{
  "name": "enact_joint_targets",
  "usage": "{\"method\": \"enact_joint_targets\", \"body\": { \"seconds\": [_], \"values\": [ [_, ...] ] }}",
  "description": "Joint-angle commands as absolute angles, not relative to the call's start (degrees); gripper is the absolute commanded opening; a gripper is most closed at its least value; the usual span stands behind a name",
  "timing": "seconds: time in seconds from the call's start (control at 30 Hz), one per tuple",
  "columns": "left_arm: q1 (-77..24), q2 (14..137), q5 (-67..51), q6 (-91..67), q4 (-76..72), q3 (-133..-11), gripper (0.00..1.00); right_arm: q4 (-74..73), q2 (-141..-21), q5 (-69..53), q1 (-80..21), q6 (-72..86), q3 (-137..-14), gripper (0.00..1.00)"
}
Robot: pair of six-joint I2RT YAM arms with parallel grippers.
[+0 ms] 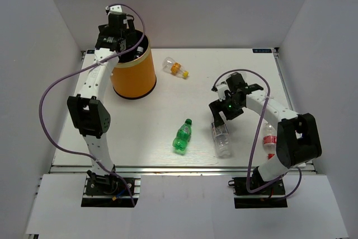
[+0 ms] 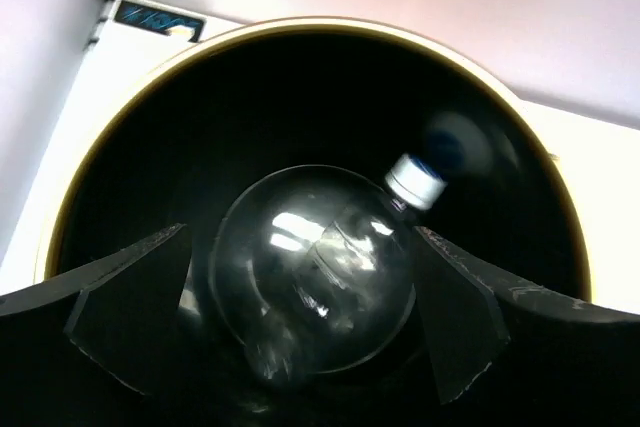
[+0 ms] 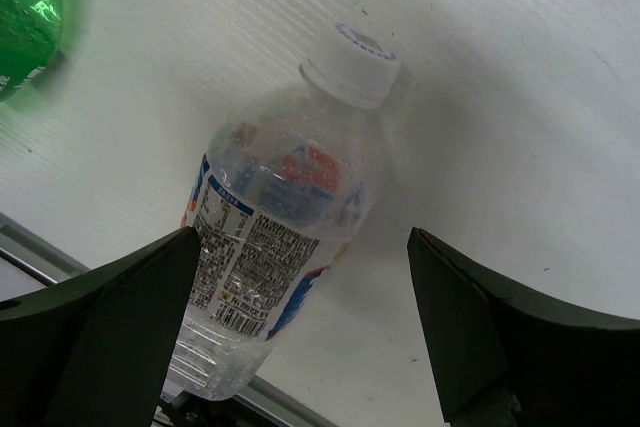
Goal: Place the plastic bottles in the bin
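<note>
Right gripper (image 3: 302, 242), jaws apart, straddles the clear bottle (image 3: 270, 217)
Its long axis runs between them, by the desk's (image 1: 145, 121) front edge; left gripper (image 2: 300, 237), jaws apart too, is way off over the bin (image 2: 330, 22).

Clear bottle (image 3: 285, 217) lies on the white tabletop (image 3: 520, 97), white cap toward 1 o'clock, printed label up. Right gripper (image 3: 302, 247) jaws spread wide, one either side of it. Green bottle (image 3: 30, 7) at 10 o'clock, blurred.
</note>
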State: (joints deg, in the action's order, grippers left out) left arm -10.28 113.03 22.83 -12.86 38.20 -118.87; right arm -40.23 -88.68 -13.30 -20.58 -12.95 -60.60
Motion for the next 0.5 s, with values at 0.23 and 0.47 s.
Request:
{"method": "enact_joint_targets", "body": {
  "seconds": [0.23, 0.47],
  "values": [
    [-15.98, 92.56, -2.94, -9.67, 33.49, -105.06, 1.00, -41.05, -92.89, -6.33, -24.60, -9.23, -58.54, 0.90],
    [-22.75, 85.70, -18.45, -8.44, 43.50, -89.94, 1.00, -42.71, -95.27, -3.69, -25.75, -8.79, -58.10, 0.84]
  ]
}}
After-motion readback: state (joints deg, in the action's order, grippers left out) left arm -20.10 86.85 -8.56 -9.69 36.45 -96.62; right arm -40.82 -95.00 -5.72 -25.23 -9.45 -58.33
